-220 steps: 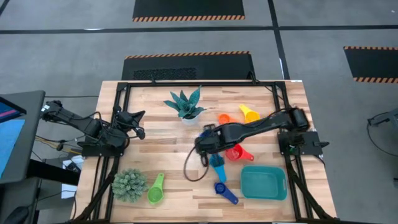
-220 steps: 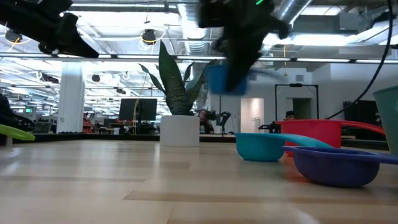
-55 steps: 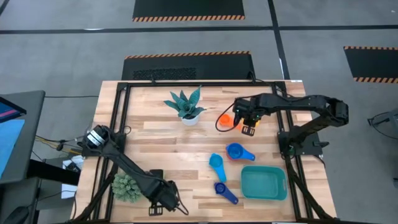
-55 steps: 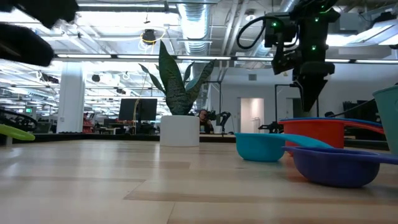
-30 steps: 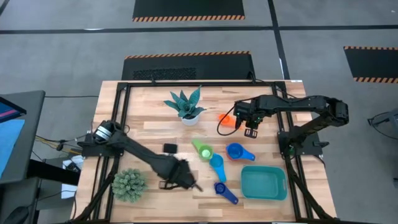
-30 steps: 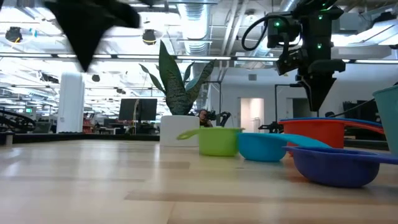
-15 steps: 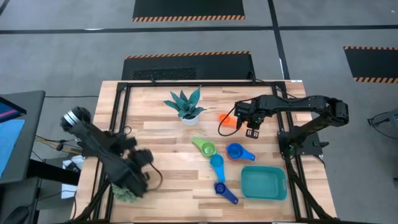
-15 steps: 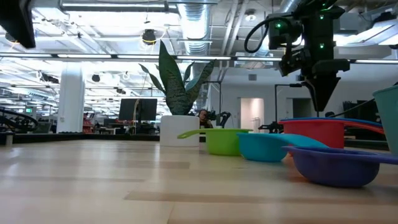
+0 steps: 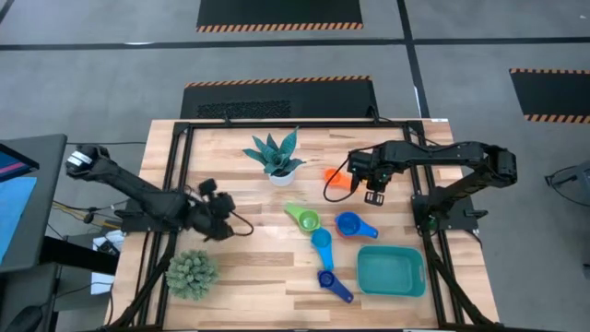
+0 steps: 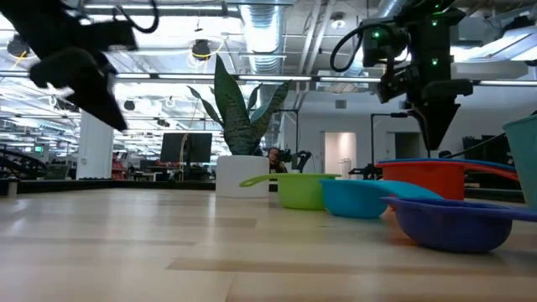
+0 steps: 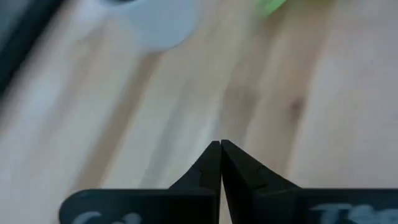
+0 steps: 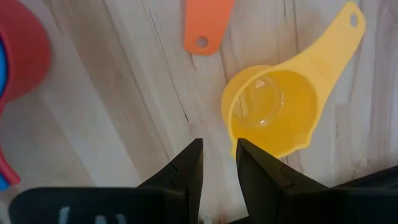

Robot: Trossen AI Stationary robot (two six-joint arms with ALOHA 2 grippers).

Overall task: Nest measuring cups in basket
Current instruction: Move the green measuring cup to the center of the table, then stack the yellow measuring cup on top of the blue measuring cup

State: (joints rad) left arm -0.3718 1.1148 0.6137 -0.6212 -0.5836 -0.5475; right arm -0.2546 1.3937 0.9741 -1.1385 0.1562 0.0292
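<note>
Measuring cups lie mid-worktop; the yellow cup (image 12: 273, 112) sits just beyond the right pincer (image 12: 219, 163), whose jaws stand slightly spread and empty. Best to straddle its rim squarely before lowering. Left pincer (image 11: 220, 163), pressed together, hangs at left.

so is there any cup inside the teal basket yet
No, in the high view the teal basket shows only its bare floor, while the green cup and the light blue cup sit on the table beside it.

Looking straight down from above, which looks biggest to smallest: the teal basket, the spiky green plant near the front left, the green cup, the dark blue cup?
1. Teal basket
2. Spiky green plant
3. Green cup and dark blue cup: these look about alike, so I won't rank them.
</note>
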